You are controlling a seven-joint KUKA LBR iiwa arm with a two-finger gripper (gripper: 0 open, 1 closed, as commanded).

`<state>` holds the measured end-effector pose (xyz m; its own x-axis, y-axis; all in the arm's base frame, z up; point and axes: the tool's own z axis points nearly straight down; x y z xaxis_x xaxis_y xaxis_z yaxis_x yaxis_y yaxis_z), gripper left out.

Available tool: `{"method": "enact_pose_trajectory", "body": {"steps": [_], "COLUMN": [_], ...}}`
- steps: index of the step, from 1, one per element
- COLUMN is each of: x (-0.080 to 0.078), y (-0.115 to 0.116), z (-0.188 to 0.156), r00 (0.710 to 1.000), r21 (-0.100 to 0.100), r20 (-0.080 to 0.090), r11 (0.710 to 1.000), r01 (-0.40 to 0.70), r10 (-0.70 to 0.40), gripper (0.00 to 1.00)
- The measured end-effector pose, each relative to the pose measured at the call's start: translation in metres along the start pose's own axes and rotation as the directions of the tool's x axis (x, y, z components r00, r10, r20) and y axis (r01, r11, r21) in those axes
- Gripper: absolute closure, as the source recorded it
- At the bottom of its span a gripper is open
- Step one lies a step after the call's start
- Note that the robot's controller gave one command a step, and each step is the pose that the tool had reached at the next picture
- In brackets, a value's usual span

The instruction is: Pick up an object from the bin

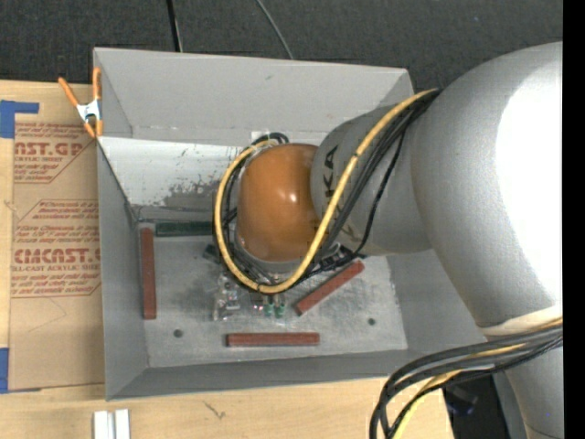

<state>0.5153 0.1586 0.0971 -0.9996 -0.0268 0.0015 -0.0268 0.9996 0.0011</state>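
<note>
Since the orange cover (274,199) on the wrist sits squarely over the pincer (239,294), we cannot tell whether it is released or clenched, or whether anything is caught in it. Just under the cover's lower edge a small jumble (260,307) of pale and green bits lies on the floor of the bin (119,337). It is too small for us to name, but it is the thing nearest the pincer. A slanted brown stick (327,286) lies just beside the cover's lower right. A second brown stick (272,339) lies level, further below the cover. A third brown stick (147,273) and a dark green strip (183,230) lie to the cover's left. We judge the task about midway: the arm (475,181) is low in the bin, but nothing is lifted yet, so a secure grip and the raise are left.
</note>
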Motion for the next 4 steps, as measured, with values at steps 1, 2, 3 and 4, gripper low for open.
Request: {"method": "enact_pose_trajectory", "body": {"steps": [1, 2, 3, 4], "x": [0.0, 0.0, 0.013, 0.022], "y": [0.0, 0.0, -0.023, -0.054], "z": [0.0, 0.0, -0.007, -0.007], "r00": [1.0, 1.0, 0.996, 0.944], "r21": [0.0, 0.0, -0.001, 0.004], "r20": [0.001, 0.001, 0.001, 0.0], "r11": [1.0, 1.0, 0.996, 0.944], "r01": [0.0, 0.0, 0.088, 0.33], "r10": [0.0, 0.0, -0.088, -0.33], "gripper": [0.0, 0.0, 0.0, 0.0]}}
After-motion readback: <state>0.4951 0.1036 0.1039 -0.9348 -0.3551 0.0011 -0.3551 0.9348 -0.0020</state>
